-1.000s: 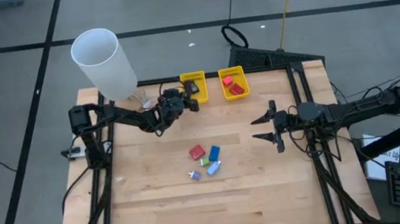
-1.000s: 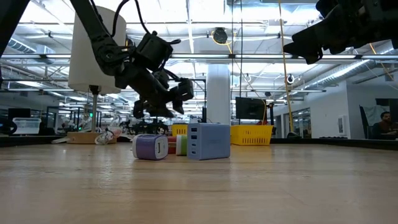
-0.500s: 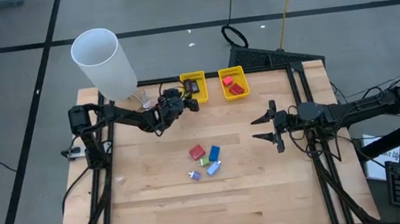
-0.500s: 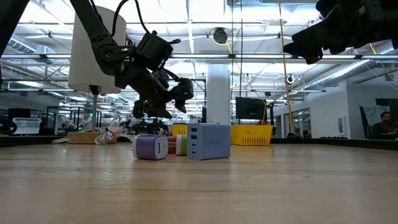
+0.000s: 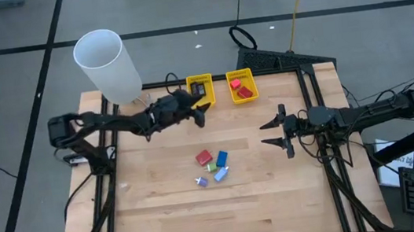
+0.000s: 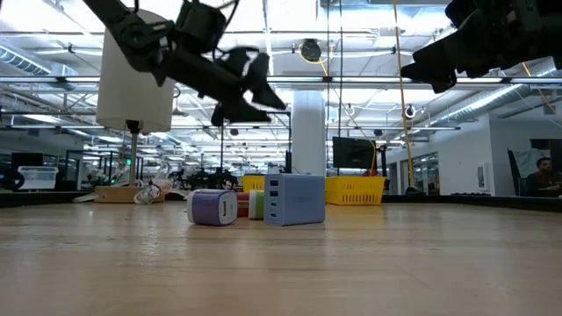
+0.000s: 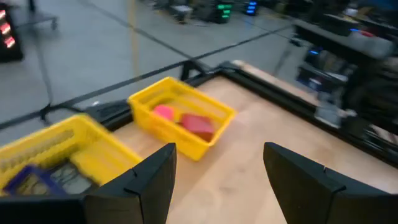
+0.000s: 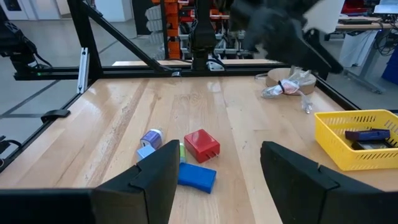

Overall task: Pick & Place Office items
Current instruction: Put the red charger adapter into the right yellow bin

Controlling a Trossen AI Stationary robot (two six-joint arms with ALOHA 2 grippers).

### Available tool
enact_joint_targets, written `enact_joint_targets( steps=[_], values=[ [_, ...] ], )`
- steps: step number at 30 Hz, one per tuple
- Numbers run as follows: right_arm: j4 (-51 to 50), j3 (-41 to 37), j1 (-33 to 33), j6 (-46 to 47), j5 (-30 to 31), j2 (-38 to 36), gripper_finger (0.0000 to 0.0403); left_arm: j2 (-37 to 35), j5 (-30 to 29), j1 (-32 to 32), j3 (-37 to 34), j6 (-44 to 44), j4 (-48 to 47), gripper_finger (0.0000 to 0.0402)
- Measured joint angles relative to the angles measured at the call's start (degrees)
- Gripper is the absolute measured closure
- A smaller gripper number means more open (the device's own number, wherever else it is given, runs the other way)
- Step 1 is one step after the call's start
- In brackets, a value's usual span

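Hovering beside the left yellow basket (image 5: 200,87) — left gripper (image 5: 197,111), jaws apart, empty.

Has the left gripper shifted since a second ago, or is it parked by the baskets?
Yes. The left gripper has moved rightward and risen, now beside the left yellow basket, empty, jaws open.

Your left gripper (image 5: 198,114) hangs above the table (image 5: 155,209), just beside the nearer basket (image 5: 199,80); the second basket (image 5: 241,86) sits beyond it. The loose office items (image 5: 212,167) lie between your two grippers, nearer you. Right gripper (image 5: 272,133) waits well apart from both baskets.
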Motion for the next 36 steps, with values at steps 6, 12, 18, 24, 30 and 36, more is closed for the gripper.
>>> enact_joint_targets(
  steps=[6,12,18,24,30,36],
  values=[
    [0.0,0.0,0.0,0.0,0.0,0.4,0.0190,-5.7,3.5,-1.8,0.0,5.0,-5.0,0.0158],
    [0.1,0.0,0.0,0.0,0.0,2.4,0.0190,-9.5,6.4,-3.5,0.0,3.7,-8.6,0.0158],
    [2.0,0.0,0.0,0.0,0.0,4.3,0.0190,-9.7,15.4,-6.0,0.0,-2.5,-13.5,0.0158],
    [1.9,0.0,0.0,-0.1,0.1,4.3,0.0190,-9.7,21.7,-10.6,0.0,-2.3,-23.7,0.0158],
    [2.1,0.0,0.0,-0.2,0.1,4.3,0.0190,-6.2,10.9,-17.8,0.0,-0.6,-28.8,0.0158],
    [2.7,0.0,0.0,-0.8,0.1,4.3,0.0190,-0.8,3.4,-22.6,0.0,-2.3,-28.6,0.0158]
  ],
)
